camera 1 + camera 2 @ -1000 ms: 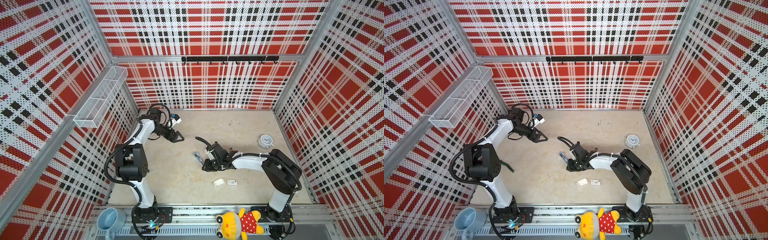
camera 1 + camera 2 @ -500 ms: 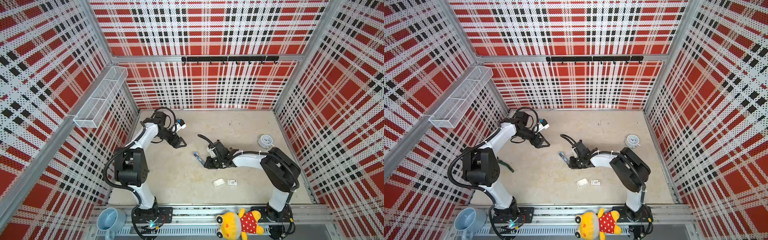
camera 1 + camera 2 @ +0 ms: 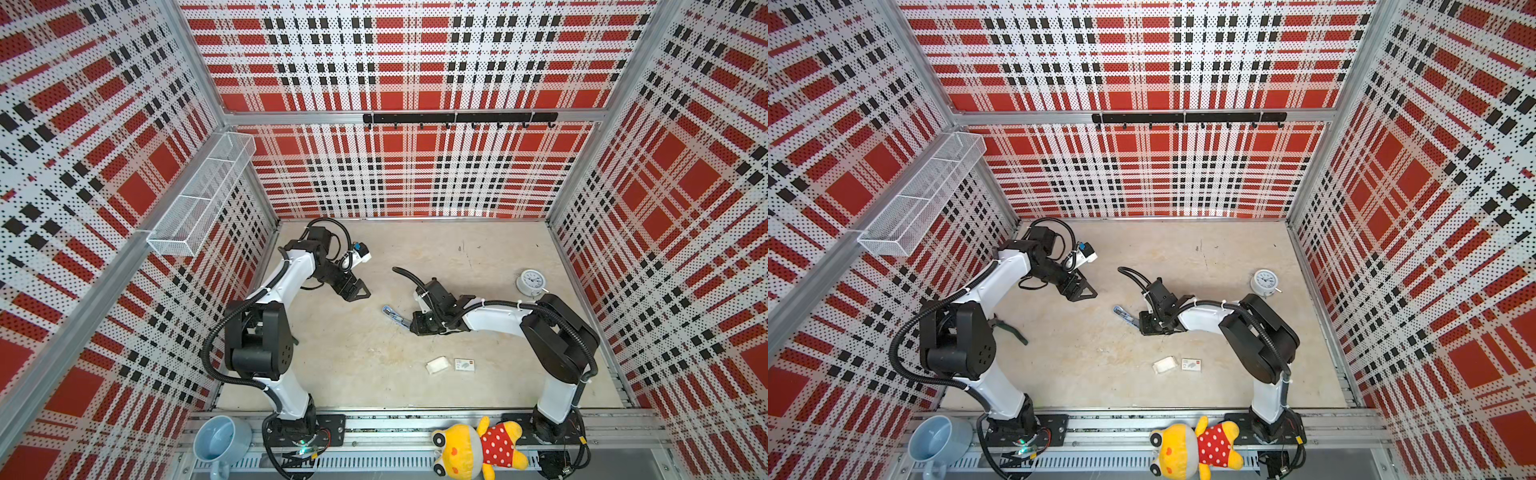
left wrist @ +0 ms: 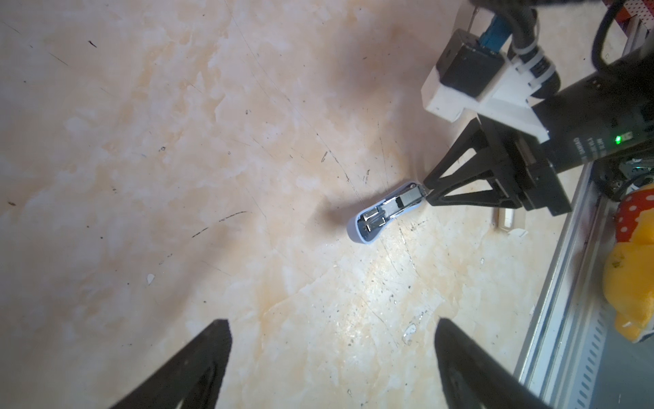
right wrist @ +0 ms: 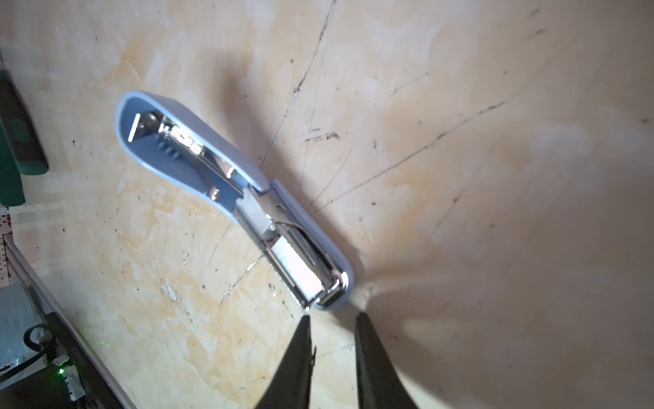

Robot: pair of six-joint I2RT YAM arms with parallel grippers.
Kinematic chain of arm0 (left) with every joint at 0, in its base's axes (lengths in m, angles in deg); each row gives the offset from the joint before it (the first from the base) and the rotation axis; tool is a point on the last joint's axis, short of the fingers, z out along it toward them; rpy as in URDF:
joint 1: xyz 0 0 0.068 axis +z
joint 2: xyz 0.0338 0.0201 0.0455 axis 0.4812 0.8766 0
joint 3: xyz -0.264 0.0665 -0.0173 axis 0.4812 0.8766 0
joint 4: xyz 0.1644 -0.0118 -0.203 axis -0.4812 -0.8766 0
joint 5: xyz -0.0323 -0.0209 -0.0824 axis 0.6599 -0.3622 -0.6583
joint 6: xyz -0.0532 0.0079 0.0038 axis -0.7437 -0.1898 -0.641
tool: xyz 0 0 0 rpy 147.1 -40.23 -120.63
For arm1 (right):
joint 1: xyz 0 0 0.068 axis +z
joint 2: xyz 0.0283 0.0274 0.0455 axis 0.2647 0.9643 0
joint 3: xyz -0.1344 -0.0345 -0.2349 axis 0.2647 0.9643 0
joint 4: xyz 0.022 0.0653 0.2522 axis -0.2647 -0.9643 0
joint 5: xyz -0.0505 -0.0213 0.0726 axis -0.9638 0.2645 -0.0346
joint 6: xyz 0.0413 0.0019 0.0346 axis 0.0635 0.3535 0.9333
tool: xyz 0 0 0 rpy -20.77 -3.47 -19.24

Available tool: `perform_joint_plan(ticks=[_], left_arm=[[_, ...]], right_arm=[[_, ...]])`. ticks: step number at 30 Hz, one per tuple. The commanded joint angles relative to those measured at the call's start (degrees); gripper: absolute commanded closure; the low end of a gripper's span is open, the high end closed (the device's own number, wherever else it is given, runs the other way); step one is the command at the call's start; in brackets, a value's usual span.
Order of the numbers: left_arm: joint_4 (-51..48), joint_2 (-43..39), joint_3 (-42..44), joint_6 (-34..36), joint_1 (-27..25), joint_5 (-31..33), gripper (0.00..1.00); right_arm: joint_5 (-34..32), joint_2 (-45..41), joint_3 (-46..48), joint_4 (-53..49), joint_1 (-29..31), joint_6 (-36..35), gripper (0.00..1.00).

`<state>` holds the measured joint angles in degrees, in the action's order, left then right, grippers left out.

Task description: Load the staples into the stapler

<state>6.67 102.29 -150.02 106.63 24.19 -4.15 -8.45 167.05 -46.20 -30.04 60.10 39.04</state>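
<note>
My right gripper point(image 5: 332, 317) sat just at the near-right end of the light-blue stapler point(image 5: 233, 198), its jaws a narrow gap apart and pinching nothing; I judged them narrowed so as to press or nudge at the channel's end rather than to grasp; the stapler lay flat mid-table between my arms, lid swung fully back toward the far left so the silver channel faced up; a bright silver block, the staples point(image 5: 299, 263) as I read it, lay in that channel at my right gripper's end; my left gripper point(image 4: 331, 322) hung spread wide and empty, far-left of the stapler and well apart, probably ready for the lid; the white card tray point(image 3: 437, 365) and the printed sleeve point(image 3: 464, 365) lay side by side nearer the front; the sleeve's red mark and grey print were too small to read; white lettering on my right arm's housing was blurred.
</note>
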Motion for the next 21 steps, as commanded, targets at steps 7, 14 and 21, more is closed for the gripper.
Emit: perform_joint_plan(ticks=[7,14,21], left_arm=[[-0.3,0.6,1.1,7.6,-1.0,3.7,0.08],[-3.0,4.1,-1.7,10.6,-2.7,4.9,0.08],[-3.0,6.1,-2.2,10.6,-3.9,5.1,0.09]], right_arm=[[3.1,-3.2,2.1,4.9,-0.1,0.1,0.78],[5.4,-2.0,3.5,8.5,0.0,2.1,0.8],[4.4,0.8,1.0,5.7,-0.1,1.7,0.81]])
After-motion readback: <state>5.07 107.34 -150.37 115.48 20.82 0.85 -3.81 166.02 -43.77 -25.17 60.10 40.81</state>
